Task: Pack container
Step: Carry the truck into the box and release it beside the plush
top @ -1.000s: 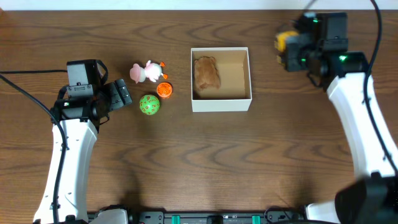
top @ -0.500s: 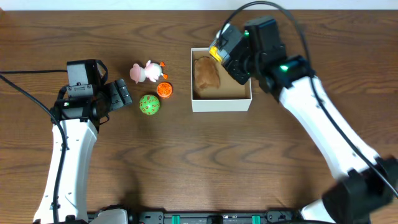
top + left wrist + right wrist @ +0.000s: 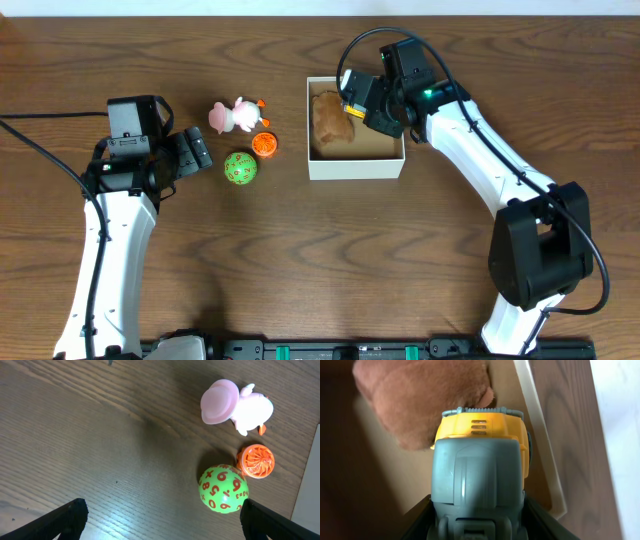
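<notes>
Right now, over the far side of the box with the right gripper, jaws clenched on a yellow and grey toy. From the wrist view: held above the tan floor, just beside the far wall of the box. Cannot tell if touching the floor or not. Already inside, on the left half: a brown plush, soft and fuzzy, right next to the held toy. As for the box itself, out in the middle of the table, a bit to the far side, open side up.

Over on the left, well apart from the box, the left gripper, jaws spread wide and let go, gripping nothing, pointing right toward three small toys. Between that gripper and the box: a pink toy farthest back, an orange toy closest to the box, a green ball with orange numbers nearest the front. Orange toy and green ball pressed close, touching by the look of the left wrist view. All three out on the wood.
</notes>
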{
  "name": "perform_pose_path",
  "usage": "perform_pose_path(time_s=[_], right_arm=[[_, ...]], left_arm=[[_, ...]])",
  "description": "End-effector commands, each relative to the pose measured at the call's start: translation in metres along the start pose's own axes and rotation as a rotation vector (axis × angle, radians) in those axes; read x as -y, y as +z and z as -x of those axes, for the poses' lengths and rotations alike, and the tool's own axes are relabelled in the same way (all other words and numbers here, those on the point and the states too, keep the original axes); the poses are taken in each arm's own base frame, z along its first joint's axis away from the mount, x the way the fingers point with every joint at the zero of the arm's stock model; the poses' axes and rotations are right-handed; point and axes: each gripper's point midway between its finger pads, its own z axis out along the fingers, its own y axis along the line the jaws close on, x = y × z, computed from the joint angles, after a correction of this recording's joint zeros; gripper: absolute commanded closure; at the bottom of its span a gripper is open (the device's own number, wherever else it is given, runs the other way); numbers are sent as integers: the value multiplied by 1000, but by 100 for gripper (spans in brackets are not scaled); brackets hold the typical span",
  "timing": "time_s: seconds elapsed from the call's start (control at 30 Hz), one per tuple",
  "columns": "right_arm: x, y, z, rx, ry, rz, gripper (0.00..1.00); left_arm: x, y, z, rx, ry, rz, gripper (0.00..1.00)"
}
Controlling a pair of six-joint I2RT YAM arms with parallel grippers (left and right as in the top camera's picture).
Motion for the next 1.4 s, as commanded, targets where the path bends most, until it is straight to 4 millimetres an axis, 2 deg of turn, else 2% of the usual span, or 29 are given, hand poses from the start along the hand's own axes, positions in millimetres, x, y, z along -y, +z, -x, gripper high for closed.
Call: perform_pose_path(time_s=[0.0, 0.27, 0.33, 0.5, 0.57, 0.63, 0.67, 0.83, 1.07, 1.13, 1.23, 1.37], right_arm=[[-3, 13, -2, 10, -170, 26, 99], [-3, 36, -9, 21, -195, 41, 98], [-1, 40, -9, 23, -193, 35, 94], [9, 39, -5, 37, -163, -8, 59], [14, 36, -2, 39, -141, -32, 50], [19, 28, 5, 56, -125, -56, 42], [23, 22, 11, 72, -112, -74, 34], [42, -15, 33, 140, -85, -155, 18], [58, -60, 35, 132, -29, -237, 16], [68, -76, 28, 122, 97, -278, 13], [79, -100, 7, 137, 419, -288, 1], [84, -122, -46, 99, 877, -255, 1]], left_arm=[[3, -3, 7, 17, -8, -8, 2], [3, -3, 7, 17, -8, -8, 2], [3, -3, 7, 17, -8, -8, 2], [3, -3, 7, 17, -8, -8, 2], [3, -3, 7, 16, -8, -8, 2], [3, -3, 7, 17, -8, -8, 2], [3, -3, 7, 16, -8, -8, 2], [3, -3, 7, 17, -8, -8, 2], [3, -3, 7, 17, -8, -8, 2], [3, -3, 7, 17, -8, -8, 2], [3, -3, 7, 17, -8, -8, 2], [3, -3, 7, 17, -8, -8, 2]])
